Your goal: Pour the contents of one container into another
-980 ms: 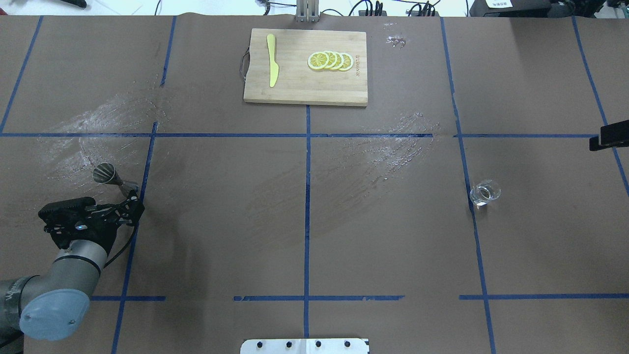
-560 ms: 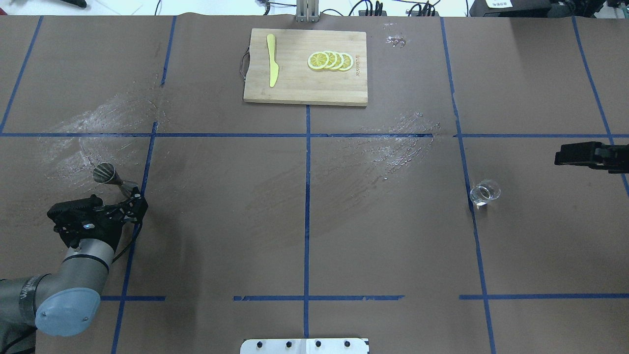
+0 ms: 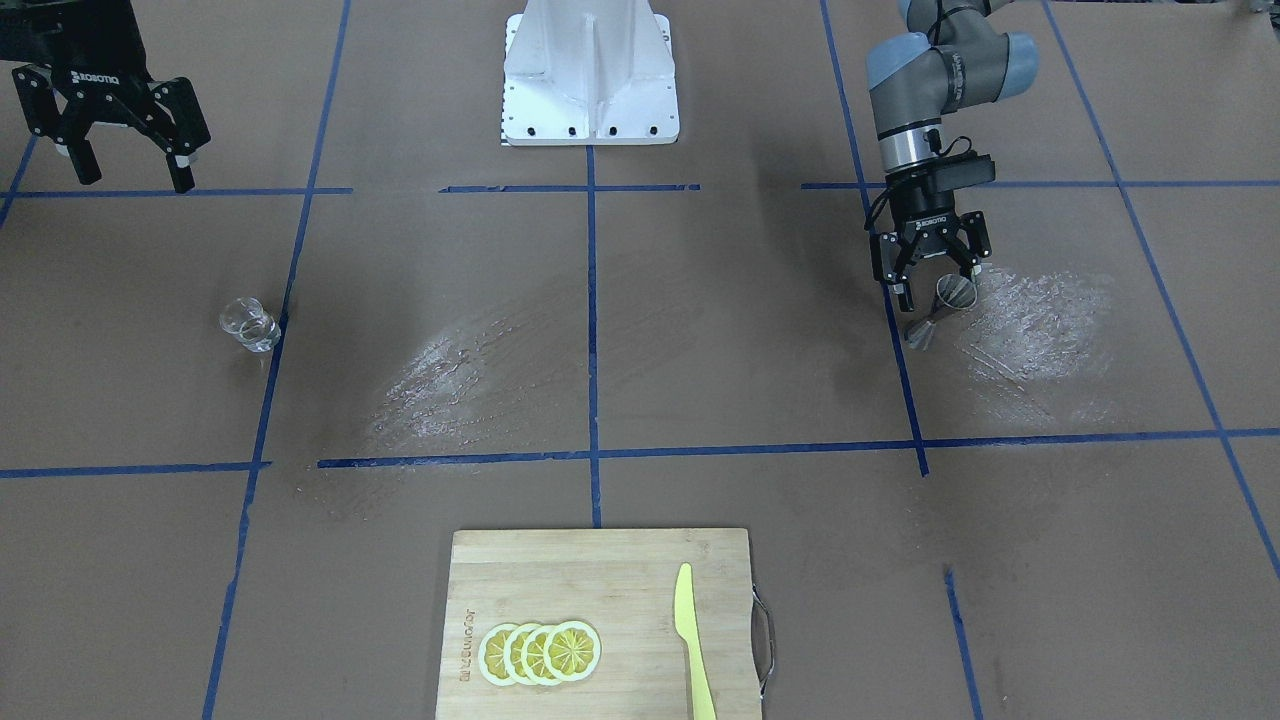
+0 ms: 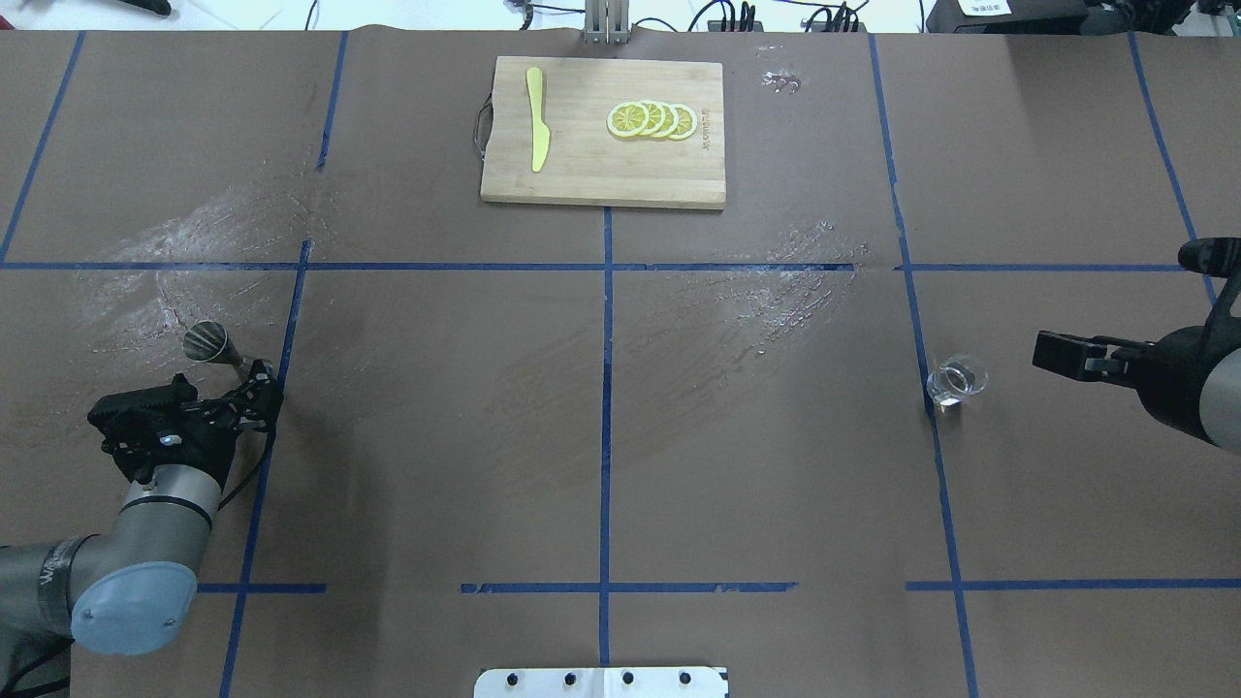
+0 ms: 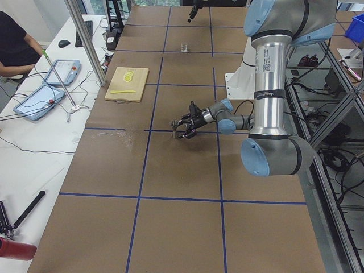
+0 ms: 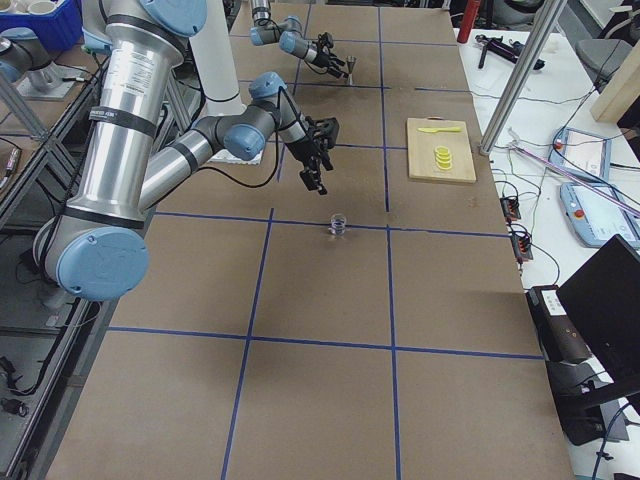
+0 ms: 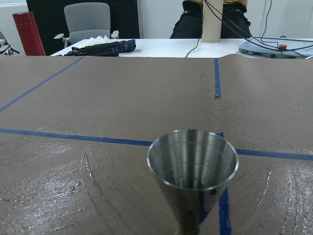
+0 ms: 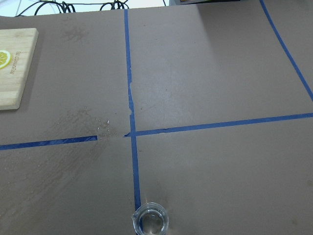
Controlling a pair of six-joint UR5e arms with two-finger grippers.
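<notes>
The steel jigger (image 3: pixel 947 303) stands upright on the wet paper at the robot's left. It is also in the overhead view (image 4: pixel 207 342) and fills the lower middle of the left wrist view (image 7: pixel 192 169). My left gripper (image 3: pixel 936 283) is open right at the jigger, one finger on each side of its upper cone without closing on it. The clear glass cup (image 4: pixel 957 379) stands on a blue tape line at the robot's right, also seen at the bottom of the right wrist view (image 8: pixel 150 223). My right gripper (image 3: pixel 132 172) hangs open above the table, short of the cup.
A wooden cutting board (image 4: pixel 601 184) at the far middle carries a yellow knife (image 4: pixel 536 118) and lemon slices (image 4: pixel 652 119). Wet smears (image 4: pixel 766 291) mark the brown paper. The robot's white base (image 3: pixel 590 75) sits at the near middle.
My right arm has come in from the right edge toward the glass cup. The left gripper has shifted slightly closer around the jigger. Cup and jigger have not moved.
</notes>
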